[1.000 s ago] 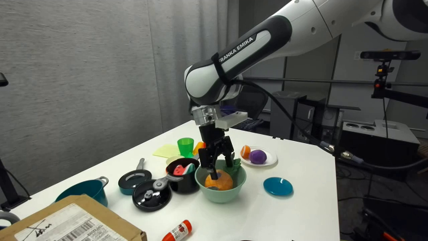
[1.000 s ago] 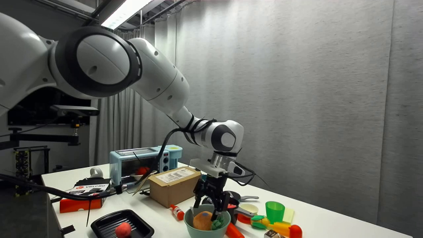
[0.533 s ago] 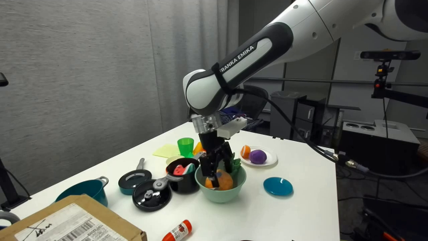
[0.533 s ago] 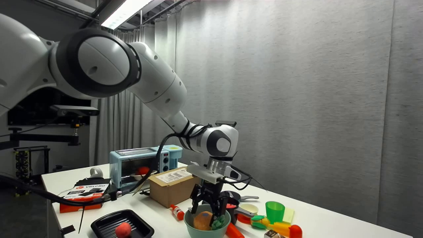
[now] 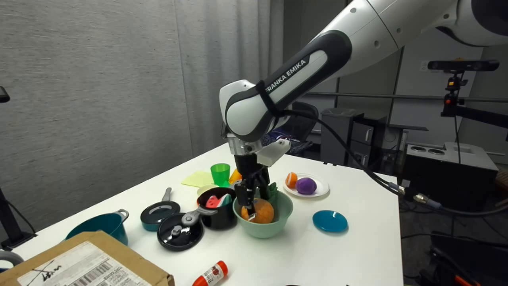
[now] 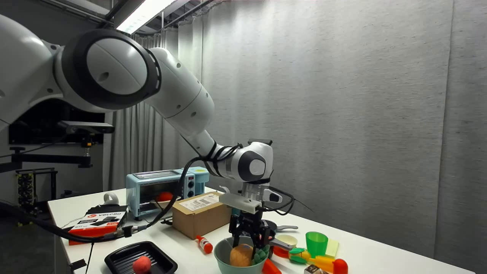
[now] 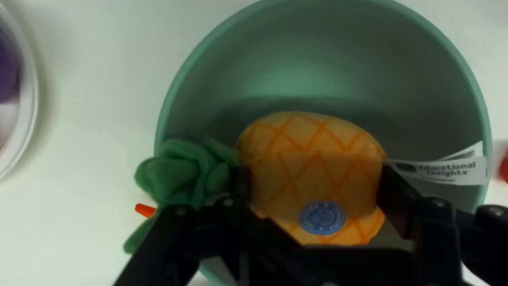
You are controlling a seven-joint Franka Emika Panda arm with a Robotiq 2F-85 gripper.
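A plush toy pineapple (image 7: 309,133) with orange lattice lines and a blue round badge lies on its side in a pale green bowl (image 7: 194,55). Its green leaves (image 7: 178,171) poke over the bowl's rim, and a white tag (image 7: 452,171) trails from its far end. My gripper (image 7: 316,184) reaches down into the bowl, with one finger pressed to each end of the fruit's body; it is still closing on the pineapple. In both exterior views the orange body (image 5: 264,212) (image 6: 240,255) sits low inside the bowl, partly behind the fingers.
Close beside the bowl stands a black pot (image 5: 222,218) with toy watermelon pieces. A black lid (image 5: 180,236), a blue plate (image 5: 330,221) and a white plate (image 5: 323,186) with toy food lie around. A cardboard box (image 6: 201,217) and a black grill pan (image 6: 167,264) are farther off.
My gripper has sunk lower into the bowl and its fingers have come in against the pineapple. The pineapple and bowl have shifted slightly.
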